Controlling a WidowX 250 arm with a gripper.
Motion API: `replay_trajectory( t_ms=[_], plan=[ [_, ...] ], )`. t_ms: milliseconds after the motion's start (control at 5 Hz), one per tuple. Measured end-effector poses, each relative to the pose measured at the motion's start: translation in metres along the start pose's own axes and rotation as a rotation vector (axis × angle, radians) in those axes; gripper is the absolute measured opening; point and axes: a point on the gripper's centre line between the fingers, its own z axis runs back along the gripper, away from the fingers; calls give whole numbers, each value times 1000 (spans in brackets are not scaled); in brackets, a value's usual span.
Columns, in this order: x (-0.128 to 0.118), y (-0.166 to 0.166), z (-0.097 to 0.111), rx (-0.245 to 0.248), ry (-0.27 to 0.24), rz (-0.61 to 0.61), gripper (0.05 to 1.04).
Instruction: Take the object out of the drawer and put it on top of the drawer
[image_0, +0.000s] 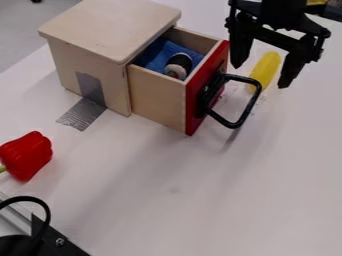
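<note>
White tabletop (167, 205), red toy pepper (28, 155), open wooden drawer (157, 97), rounded black-and-white object (178, 65) inside on blue cloth (156, 55), gripper (261, 75) near red front, fingers wide apart, holding nothing, grey floor (23, 25) beyond

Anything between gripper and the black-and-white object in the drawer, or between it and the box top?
Gripper to object: red front of the drawer, black handle sticking out of it. Object to box top: nothing visible but the top's own edge, higher than the drawer.
</note>
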Motion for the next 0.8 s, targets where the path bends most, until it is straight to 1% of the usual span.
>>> replay_trajectory(
  t_ms=[200, 400, 600, 800],
  plan=[
    [-3, 0, -10, 6, 35, -3, 999],
    [-5, 7, -5, 6, 34, 16, 999],
    [-5, 26, 10, 2, 13, 61, 999],
    [-2, 48, 23, 30, -21, 83, 999]
  ],
)
